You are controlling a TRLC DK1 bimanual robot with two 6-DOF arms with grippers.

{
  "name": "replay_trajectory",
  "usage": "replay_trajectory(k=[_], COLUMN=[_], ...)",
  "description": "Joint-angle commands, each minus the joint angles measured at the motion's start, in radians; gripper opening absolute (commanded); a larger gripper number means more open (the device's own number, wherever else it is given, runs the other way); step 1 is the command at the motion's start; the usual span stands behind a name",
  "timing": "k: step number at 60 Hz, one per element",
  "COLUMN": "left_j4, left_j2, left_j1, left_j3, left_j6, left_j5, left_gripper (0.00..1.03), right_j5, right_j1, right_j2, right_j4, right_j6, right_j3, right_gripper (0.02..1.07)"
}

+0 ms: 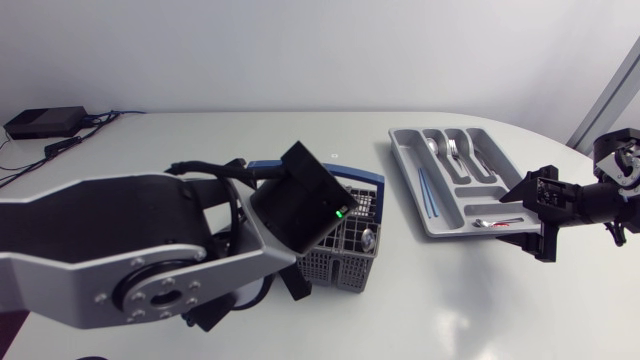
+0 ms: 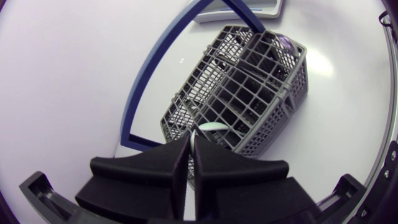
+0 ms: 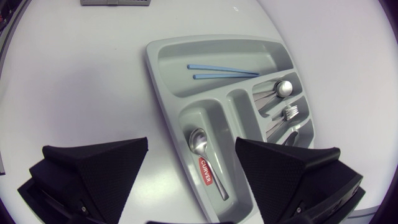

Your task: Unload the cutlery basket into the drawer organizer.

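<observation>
The grey cutlery basket (image 1: 350,255) with a blue handle (image 2: 146,81) stands mid-table. My left gripper (image 2: 190,138) is at its near rim, shut on the pale rounded end of a piece of cutlery (image 2: 212,126). The head view hides these fingers behind the left wrist (image 1: 300,205). To the right lies the grey drawer organizer (image 1: 405,140) with two blue sticks (image 3: 224,71), spoons (image 3: 283,87) and forks (image 3: 289,112). My right gripper (image 3: 193,168) hangs open above the organizer's near end, over a spoon (image 3: 199,143) in the short compartment.
A black box (image 1: 45,122) with cables sits at the table's back left corner. A round metal utensil head (image 1: 370,238) shows in the basket's right side. Bare white tabletop lies in front of the basket and the organizer.
</observation>
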Motion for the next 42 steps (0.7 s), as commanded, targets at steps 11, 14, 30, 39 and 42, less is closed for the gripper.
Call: replay_trajectory(k=[11,14,30,39,42], left_j4=[0.054,0.054,0.055,0.055,0.06], left_j2=[0.012,-0.008,-0.161,-0.253,-0.275], left_j1=[0.004,0.003,0.013,0.125,0.159], left_j3=[-0.061,-0.057,-0.015,-0.002,-0.012], left_j6=[0.025,0.033,0.048,0.05,0.047], left_j5=[-0.022,-0.022,-0.004,0.051,0.059], left_gripper=[0.52,0.66,0.99,0.99,0.99], right_j5=[-0.01,-0.02,-0.073,-0.071,-0.031], right_j1=[-0.002,-0.002,0.07,0.268,0.376], right_j2=[-0.059,-0.079,-0.296,-0.537,-0.615], right_j4=[-0.007,-0.008,-0.126,-0.208,-0.209], right_j6=[-0.005,0.0,0.036,0.124,0.165], right_j3=[-0.03,-0.031,-0.036,-0.07,-0.088], right_gripper=[1.03,1.03,1.03,1.03,1.03])
